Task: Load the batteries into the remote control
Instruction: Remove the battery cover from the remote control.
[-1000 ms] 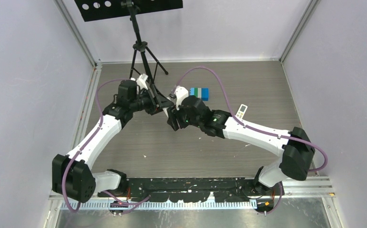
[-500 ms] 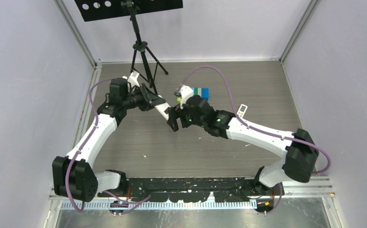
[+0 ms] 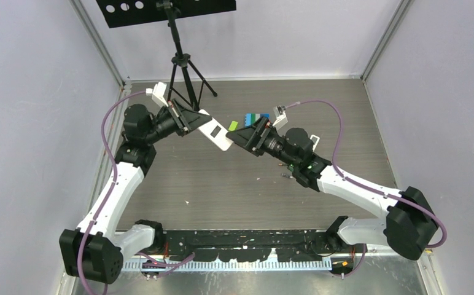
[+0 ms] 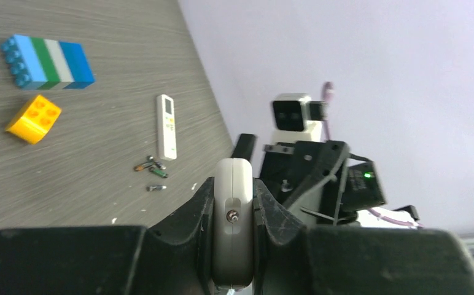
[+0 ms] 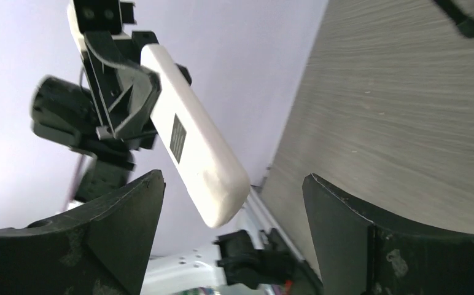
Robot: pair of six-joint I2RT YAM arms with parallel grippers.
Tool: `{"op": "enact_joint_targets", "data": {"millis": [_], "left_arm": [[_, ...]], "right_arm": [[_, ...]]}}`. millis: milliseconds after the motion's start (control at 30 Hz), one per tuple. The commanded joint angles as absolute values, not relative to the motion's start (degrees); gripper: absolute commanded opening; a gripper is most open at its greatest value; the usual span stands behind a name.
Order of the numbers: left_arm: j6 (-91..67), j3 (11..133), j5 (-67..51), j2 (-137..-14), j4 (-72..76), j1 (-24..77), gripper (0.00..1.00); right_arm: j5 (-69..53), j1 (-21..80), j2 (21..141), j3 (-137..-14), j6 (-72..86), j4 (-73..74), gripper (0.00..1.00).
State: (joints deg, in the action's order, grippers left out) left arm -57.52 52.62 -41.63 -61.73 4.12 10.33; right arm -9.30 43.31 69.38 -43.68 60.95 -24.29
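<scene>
Seen from above, two robot arms reach from the near edge of a grey wood-grain tabletop and meet over its middle. The left gripper is clamped on one end of a long white remote control and holds it clear of the tabletop. The remote's free end slants toward the right arm, and a small dark rectangle shows on its upper face.

In the left wrist view, the remote's narrow edge is pinched between the two black fingers. The right gripper faces the remote with its jaws spread wide and holds nothing. In the right wrist view, the rounded free end of the remote sits in the space between the jaws, with a gap on each side.

The batteries are not in the remote. They lie loose on the tabletop as a few small dark cylinders, just beside one end of a small white remote that lies flat there.

Farther along the tabletop are three toy blocks near one another: a blue, green and white striped block, an orange block and a bright green block. A black tripod stands at the far edge of the tabletop.
</scene>
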Motion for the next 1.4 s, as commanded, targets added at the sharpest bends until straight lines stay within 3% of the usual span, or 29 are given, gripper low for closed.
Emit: {"op": "enact_joint_targets", "data": {"millis": [0, 133, 333, 567, 733, 900, 933, 1033, 1100, 1233, 1367], "left_arm": [[-65.98, 50.8, -44.09, -58.43, 16.68, 10.02, 0.0], [-69.28, 50.17, -42.43, -57.29, 16.54, 10.02, 0.0], [-74.35, 48.17, -40.41, -57.67, 18.98, 10.02, 0.0], [-76.12, 48.14, -41.99, -59.27, 19.42, 9.21, 0.0], [-78.83, 48.28, -43.35, -59.41, 20.68, 7.05, 0.0], [-81.35, 46.42, -43.3, -59.12, 24.15, 6.21, 0.0], [-81.78, 45.88, -43.06, -59.01, 24.89, 6.09, 0.0], [-82.14, 44.04, -42.52, -58.5, 26.32, 5.6, 0.0], [-81.63, 42.61, -41.86, -57.85, 26.49, 5.45, 0.0], [-79.25, 40.57, -41.31, -57.12, 24.45, 5.41, 0.0], [-75.95, 40.0, -40.57, -56.7, 21.03, 5.29, 0.0]], "right_arm": [[-9.78, 44.46, 72.28, -43.04, 75.59, -40.66, 0.86], [-11.68, 45.47, 74.5, -44.11, 76.04, -45.21, 0.71], [-14.1, 46.95, 76.35, -43.06, 75.08, -51.7, 0.4], [-15.4, 47.2, 76.38, -39.11, 71.03, -56.47, 0.11], [-15.93, 47.15, 75.69, -36.13, 67.85, -60.36, 0.0], [-14.72, 46.84, 77.3, -34.94, 70.62, -65.51, 0.01], [-14.27, 46.77, 77.95, -34.74, 71.26, -66.43, 0.05], [-12.17, 46.4, 79.57, -33.98, 73.82, -68.2, 0.41], [-12.12, 46.14, 80.68, -34.53, 74.69, -66.68, 0.56], [-11.14, 46.01, 81.43, -34.74, 75.48, -63.35, 0.63], [-10.99, 45.89, 81.37, -35.17, 75.59, -60.63, 0.64]]}}
